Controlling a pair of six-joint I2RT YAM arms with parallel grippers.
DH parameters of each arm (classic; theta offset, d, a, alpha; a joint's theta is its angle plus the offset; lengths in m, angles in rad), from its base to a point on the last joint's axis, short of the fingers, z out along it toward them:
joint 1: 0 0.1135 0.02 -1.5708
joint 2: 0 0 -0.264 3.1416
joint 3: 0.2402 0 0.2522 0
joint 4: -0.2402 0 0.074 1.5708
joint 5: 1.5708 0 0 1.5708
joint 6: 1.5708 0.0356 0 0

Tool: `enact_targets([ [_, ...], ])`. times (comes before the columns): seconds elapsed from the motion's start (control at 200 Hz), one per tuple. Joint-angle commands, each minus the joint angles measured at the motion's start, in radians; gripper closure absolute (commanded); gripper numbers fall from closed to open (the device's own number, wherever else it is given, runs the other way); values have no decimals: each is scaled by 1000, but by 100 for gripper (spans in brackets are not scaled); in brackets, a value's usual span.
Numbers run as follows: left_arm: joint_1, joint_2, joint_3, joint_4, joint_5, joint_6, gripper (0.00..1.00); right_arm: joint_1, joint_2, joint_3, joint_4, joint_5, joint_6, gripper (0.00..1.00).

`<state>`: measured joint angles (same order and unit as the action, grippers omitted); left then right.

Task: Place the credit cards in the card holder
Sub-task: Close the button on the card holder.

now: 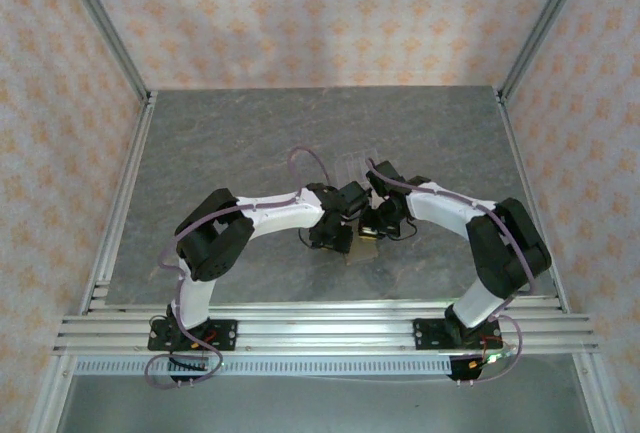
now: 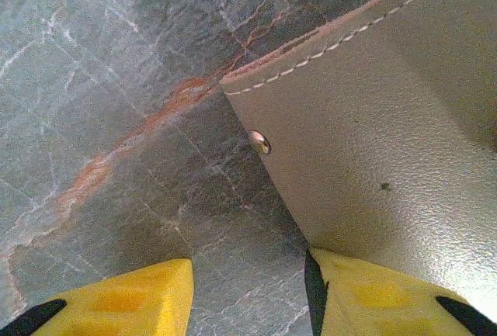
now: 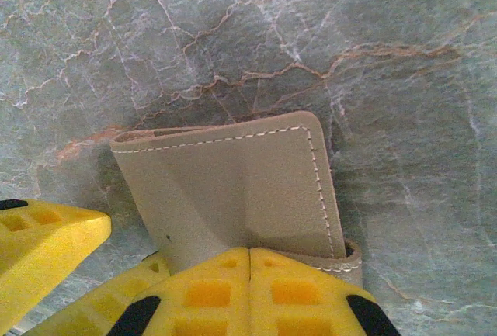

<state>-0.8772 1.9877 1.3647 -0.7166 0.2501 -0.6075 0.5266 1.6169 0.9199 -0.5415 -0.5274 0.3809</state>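
Tan squarish stitched leather card holder (image 3: 233, 188) | judged light, limp, slippery on marbled counter (image 3: 388, 80) | best taken by flap edge | right hand (image 3: 248, 254) closed against it | left hand (image 2: 247, 274) parted

A clear plastic rack (image 1: 352, 166) stands on the grey, veined tabletop (image 1: 230, 143).

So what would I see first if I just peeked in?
The left arm and right arm curl inward and meet in the middle of the grey table, over a tan wallet. Close up, the yellow right gripper is shut at the wallet's edge. The left gripper stands open beside its pale flap.
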Motion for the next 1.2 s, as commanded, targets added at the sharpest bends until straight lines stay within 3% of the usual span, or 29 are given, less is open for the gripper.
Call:
enact_targets([
  [0.0, -9, 23, -29, 36, 15, 4, 57, 4, 43, -56, -11, 97, 11, 100],
  [0.48, -9, 34, -12, 27, 19, 4, 57, 38, -18, -152, 17, 218, 45, 100],
  [0.811, -5, 23, 13, 7, 16, 5, 57, 59, -28, -136, 71, 206, 54, 100],
  [0.946, 17, -23, 37, -21, -4, 11, 56, 57, -60, -82, 63, 213, 48, 86],
  [1.196, 91, -201, 25, -77, -57, 17, 51, 55, -64, -21, 63, 181, 41, 79],
])
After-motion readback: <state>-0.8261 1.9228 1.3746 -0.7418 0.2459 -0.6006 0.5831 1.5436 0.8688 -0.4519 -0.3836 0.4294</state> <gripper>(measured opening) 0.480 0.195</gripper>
